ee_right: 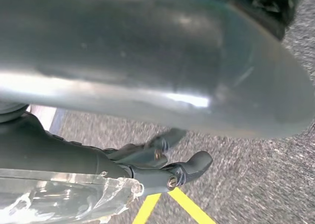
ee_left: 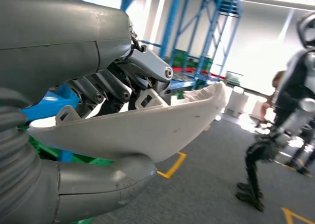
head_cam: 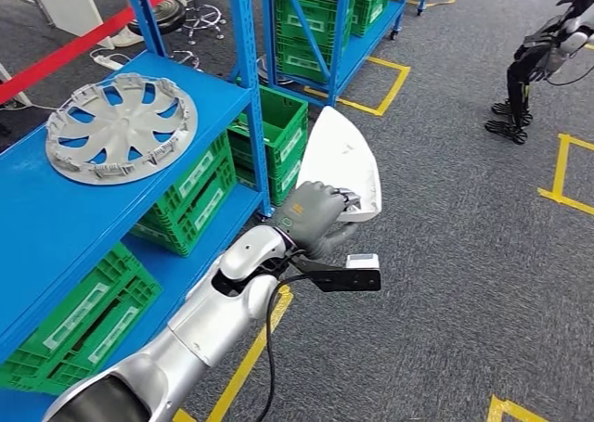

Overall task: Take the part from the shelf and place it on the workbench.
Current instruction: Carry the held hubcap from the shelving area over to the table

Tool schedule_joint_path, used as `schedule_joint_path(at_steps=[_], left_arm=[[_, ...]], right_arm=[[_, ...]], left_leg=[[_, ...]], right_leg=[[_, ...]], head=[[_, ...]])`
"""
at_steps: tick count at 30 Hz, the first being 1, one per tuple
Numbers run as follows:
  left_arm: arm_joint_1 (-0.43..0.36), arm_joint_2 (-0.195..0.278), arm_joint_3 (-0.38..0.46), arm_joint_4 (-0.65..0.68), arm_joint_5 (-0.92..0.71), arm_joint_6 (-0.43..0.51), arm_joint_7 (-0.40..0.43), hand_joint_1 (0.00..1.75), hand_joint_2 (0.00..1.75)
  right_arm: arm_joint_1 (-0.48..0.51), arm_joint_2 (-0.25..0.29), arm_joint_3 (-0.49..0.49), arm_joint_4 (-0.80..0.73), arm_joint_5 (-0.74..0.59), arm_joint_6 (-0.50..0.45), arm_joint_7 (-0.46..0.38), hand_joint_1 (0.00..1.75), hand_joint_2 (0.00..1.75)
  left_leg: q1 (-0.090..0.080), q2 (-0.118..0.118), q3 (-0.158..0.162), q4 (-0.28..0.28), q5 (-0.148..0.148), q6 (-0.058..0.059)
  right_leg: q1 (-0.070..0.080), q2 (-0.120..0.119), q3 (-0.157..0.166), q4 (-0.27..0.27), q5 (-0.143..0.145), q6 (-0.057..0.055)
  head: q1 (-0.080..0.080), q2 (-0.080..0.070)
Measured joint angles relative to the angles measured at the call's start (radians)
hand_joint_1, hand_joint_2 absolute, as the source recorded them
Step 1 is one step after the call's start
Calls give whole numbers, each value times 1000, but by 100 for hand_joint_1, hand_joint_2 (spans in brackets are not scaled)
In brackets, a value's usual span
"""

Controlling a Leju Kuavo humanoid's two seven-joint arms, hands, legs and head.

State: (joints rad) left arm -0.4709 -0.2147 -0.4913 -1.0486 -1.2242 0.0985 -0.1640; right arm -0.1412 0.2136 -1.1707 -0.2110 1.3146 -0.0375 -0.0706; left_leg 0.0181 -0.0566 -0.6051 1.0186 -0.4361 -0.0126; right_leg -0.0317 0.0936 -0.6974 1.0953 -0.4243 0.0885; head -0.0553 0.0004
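Currently carrying | left hand [head_cam: 316, 220] clamps curved white plastic part [head_cam: 341, 160] between thumb and fingers | right hand [ee_right: 163, 167]: grip state unclear | risk: shallow edge hold, part may slip mid-walk

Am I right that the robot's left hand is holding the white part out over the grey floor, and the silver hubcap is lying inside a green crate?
Not quite. The left hand does hold the white part over the grey floor, but the head view shows the silver hubcap lying on the top of the blue shelf, not inside a green crate.
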Motion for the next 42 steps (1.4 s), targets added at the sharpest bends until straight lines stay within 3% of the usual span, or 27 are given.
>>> schedule_joint_path(at_steps=[2, 3, 4, 5, 7, 9, 12, 14, 16, 18, 19, 21, 23, 25, 27, 29, 31, 33, 34, 35, 37, 38, 40, 41, 42], left_arm=[[2, 0, -1, 0, 0, 0, 0, 175, 175], [3, 1, -1, 0, 0, 0, 0, 175, 175], [4, 1, -1, 0, 0, 0, 0, 175, 175], [3, 0, -1, 0, 0, 0, 0, 175, 175], [1, -1, -2, 0, 0, 0, 0, 175, 175], [-2, 0, -2, 0, 0, -1, 0, 175, 175], [-8, -2, -9, 0, 2, -5, 1, 175, 175], [-13, -3, -15, 0, 3, -8, 1, 175, 175], [-14, -1, -19, 2, 4, -12, 1, 175, 175], [-11, 4, -20, 6, 6, -16, 1, 175, 175], [-10, 5, -21, 7, 7, -17, 1, 175, 175], [-11, 7, -21, 9, 9, -17, 1, 175, 175], [-13, 8, -22, 9, 10, -17, 1, 175, 175], [-13, 9, -23, 10, 11, -18, 1, 175, 175], [-13, 8, -24, 10, 12, -18, 2, 175, 175], [-17, 4, -25, 10, 12, -18, 2, 175, 175], [-18, 3, -26, 10, 12, -19, 2, 175, 175], [-16, 6, -26, 11, 12, -19, 2, 175, 175], [-15, 6, -26, 11, 12, -20, 2, 175, 175], [-15, 7, -27, 11, 12, -20, 2, 175, 175], [-15, 6, -28, 11, 12, -20, 2, 175, 175], [-16, 6, -29, 11, 13, -20, 2, 175, 175], [-17, 6, -31, 11, 13, -20, 1, 175, 175], [-18, 6, -32, 12, 14, -20, 1, 175, 175], [-18, 6, -33, 12, 15, -20, 1, 175, 175]], right_arm=[[-3, 0, 0, 0, 0, 0, 0, 0, 0], [-5, 0, 0, 0, 0, 0, 0, 0, 0], [-4, 0, 0, 0, 0, 0, 0, 0, 0], [-3, 0, 0, 0, 0, 0, 0, 0, 0], [-4, 0, 0, 0, 0, 0, 0, 0, 0], [-8, 0, 0, 0, 0, 0, 0, 0, 0], [-8, 0, 0, 0, 0, 0, 0, 0, 0], [-7, 0, 0, 0, 0, -1, -1, 0, 0], [-10, 0, 0, 0, 1, -1, -1, 0, 0], [-11, 0, 0, 0, 2, -1, -1, 0, 0], [-10, 0, 0, 0, 4, -1, -1, 0, 0], [-10, 0, 0, 0, 6, -2, 0, 0, 0], [-13, 0, 0, 0, 10, -3, 0, 0, 0], [-16, -1, 0, 0, 12, -3, 0, 0, 0], [-13, -2, 0, 0, 12, -4, 1, 0, 0], [-11, -3, 0, 0, 12, -4, 1, 0, 0], [-17, -4, 0, 0, 12, -3, 2, 0, 0], [-22, -4, 0, 0, 12, -3, 2, 0, 0], [-22, -4, 0, 0, 12, -3, 2, 0, 0], [-21, -4, 0, 0, 12, -3, 3, 0, 0], [-19, -5, 0, 0, 11, -3, 3, 0, 0], [-20, -5, 0, 0, 11, -3, 3, 0, 0], [-23, -6, 0, 0, 11, -3, 3, 0, 0], [-24, -6, 0, 0, 11, -3, 3, 0, 0], [-23, -6, 0, 0, 11, -3, 4, 0, 0]], left_leg=[[-5, 50, 1, -3, 0, 13], [-9, 70, 2, -3, -1, 15], [-10, 84, 3, -3, -2, 16], [-11, 98, 5, -3, -4, 16], [-14, 120, 12, -2, -9, 11], [-20, 139, 17, -1, -14, 3], [-22, 161, 23, -3, -19, -9], [-19, 127, 9, 35, -50, -20], [-17, 80, -42, 148, -112, -26], [-17, 66, -100, 262, -151, -27], [-17, 64, -111, 278, -143, -27], [-14, 53, -80, 201, -75, -26], [-3, 6, -24, 73, -13, -29], [3, -29, 2, 13, -5, -27], [2, -16, 3, 6, -9, -14], [4, 7, 4, 2, -6, -1], [2, 35, 5, 1, -6, 8], [-2, 66, 6, 1, -8, 12], [-3, 80, 7, 1, -10, 13], [-4, 93, 10, 1, -12, 13], [-6, 117, 20, 1, -19, 10], [-9, 128, 25, 2, -24, 6], [-17, 147, 32, 1, -29, -3], [-21, 158, 34, 0, -30, -7], [-21, 170, 37, -3, -32, -11]], right_leg=[[9, -79, -77, 160, -71, 3], [9, -87, -102, 217, -89, 2], [10, -88, -96, 213, -78, 0], [11, -93, -69, 168, -51, -2], [21, -131, 14, 26, 5, -11], [31, -158, 59, -54, 23, -23], [31, -130, 57, -63, 23, -39], [24, -107, 56, -67, 28, -50], [19, -84, 55, -69, 32, -57], [17, -58, 53, -69, 34, -59], [16, -43, 53, -69, 34, -59], [12, -13, 54, -68, 35, -55], [9, 15, 49, -64, 36, -45], [7, 39, 38, -63, 41, -30], [3, 56, 29, -68, 48, -17], [8, 15, 13, -45, 33, -8], [15, -57, -37, 62, -22, -2], [15, -85, -99, 195, -75, 0], [15, -88, -110, 223, -79, -1], [16, -90, -101, 211, -64, -3], [19, -111, -30, 85, -2, -9], [26, -138, 8, 19, 20, -14], [36, -169, 45, -49, 32, -28], [40, -168, 45, -52, 29, -35], [39, -152, 43, -53, 30, -43]], head=[[8, 0], [8, 0], [8, 0], [8, 0], [8, 0], [8, 0], [8, 0], [8, 0], [6, 0], [5, 0], [5, 0], [5, 0], [5, 0], [5, 0], [5, 0], [10, 0], [17, 0], [18, 0], [18, 0], [18, 0], [18, 0], [19, 0], [18, 0], [18, 0], [17, 0]])
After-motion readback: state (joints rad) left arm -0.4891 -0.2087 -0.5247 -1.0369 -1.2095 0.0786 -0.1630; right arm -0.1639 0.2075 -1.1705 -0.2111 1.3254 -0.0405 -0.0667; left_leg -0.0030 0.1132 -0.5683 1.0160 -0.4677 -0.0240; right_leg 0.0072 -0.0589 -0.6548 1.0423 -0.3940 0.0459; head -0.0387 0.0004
